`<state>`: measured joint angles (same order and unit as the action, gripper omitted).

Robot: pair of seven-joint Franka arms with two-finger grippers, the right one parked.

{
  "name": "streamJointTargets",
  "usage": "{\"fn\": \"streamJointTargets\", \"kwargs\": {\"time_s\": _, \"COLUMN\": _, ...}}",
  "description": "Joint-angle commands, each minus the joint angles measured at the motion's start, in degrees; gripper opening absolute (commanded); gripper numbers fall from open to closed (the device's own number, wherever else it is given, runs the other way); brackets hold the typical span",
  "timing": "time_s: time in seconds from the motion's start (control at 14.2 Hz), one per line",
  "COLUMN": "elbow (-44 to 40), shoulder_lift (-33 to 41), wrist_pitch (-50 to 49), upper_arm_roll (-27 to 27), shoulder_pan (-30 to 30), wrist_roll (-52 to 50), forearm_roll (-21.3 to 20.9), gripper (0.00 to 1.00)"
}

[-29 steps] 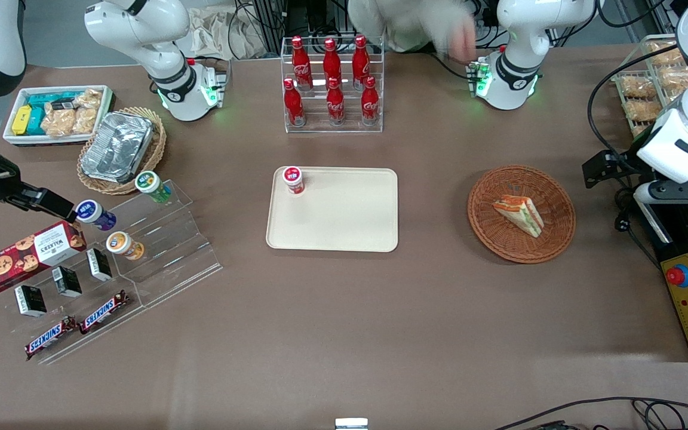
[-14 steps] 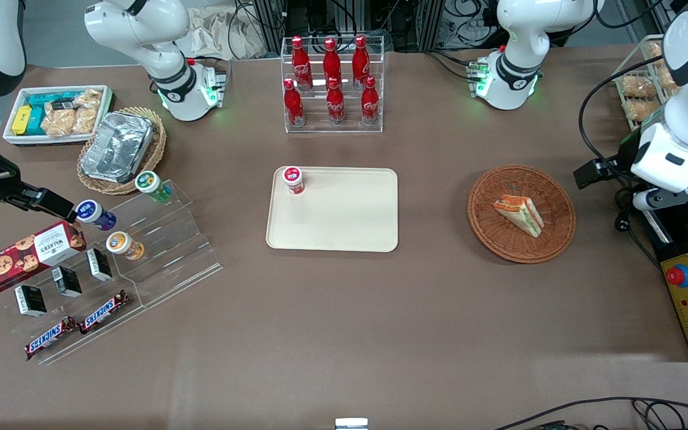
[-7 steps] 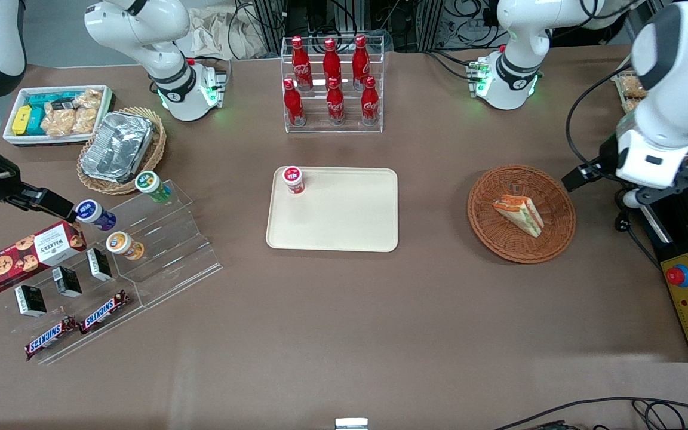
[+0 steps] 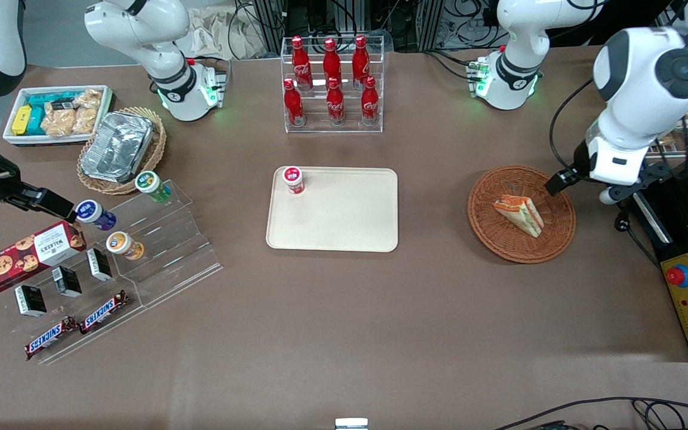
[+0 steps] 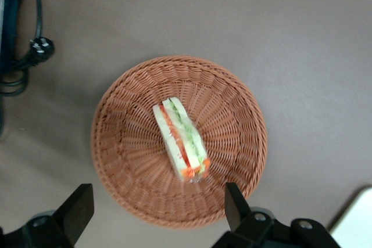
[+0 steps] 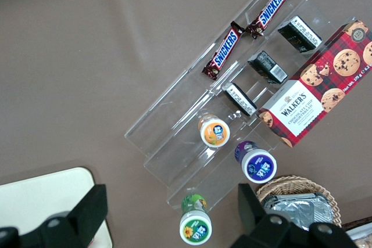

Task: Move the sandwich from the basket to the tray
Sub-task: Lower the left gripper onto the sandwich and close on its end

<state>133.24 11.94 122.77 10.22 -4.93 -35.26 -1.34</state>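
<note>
One sandwich (image 4: 519, 215) lies in the middle of the basket (image 4: 493, 230), cut edge showing orange, red and green. The basket sits on the tabletop (image 4: 344, 322) toward the working arm's end, well apart from the tray (image 4: 344, 221). The gripper (image 5: 156, 213) hangs above the basket's rim, clear of the sandwich, fingers (image 5: 77, 206) spread wide apart with nothing between them. On the tray, a red-lidded cup (image 4: 293, 179) stands in a corner. Farther from the front camera than the tray, a clear rack of red bottles (image 4: 332, 83) stands upright.
</note>
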Motion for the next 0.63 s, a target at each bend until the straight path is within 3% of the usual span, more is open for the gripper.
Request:
{"fn": "streamJointTargets", "kwargs": {"time_s": 0.0, "elbow": 7.2, "shoulder_lift": 1.2, "wrist_pitch": 8.0, "upper_arm_roll": 0.2, "shoulder_pan": -0.3, "wrist_roll": -4.2, "forearm_roll": -0.7, "gripper": 1.00}}
{"fn": "streamJointTargets", "kwargs": {"time_s": 0.56, "elbow": 11.7, "shoulder_lift": -5.8, "wrist_pitch": 20.6, "upper_arm_roll": 0.3, "shoulder_pan": 1.8, "wrist_roll": -16.5, "forearm_roll": -0.8, "gripper": 1.00}}
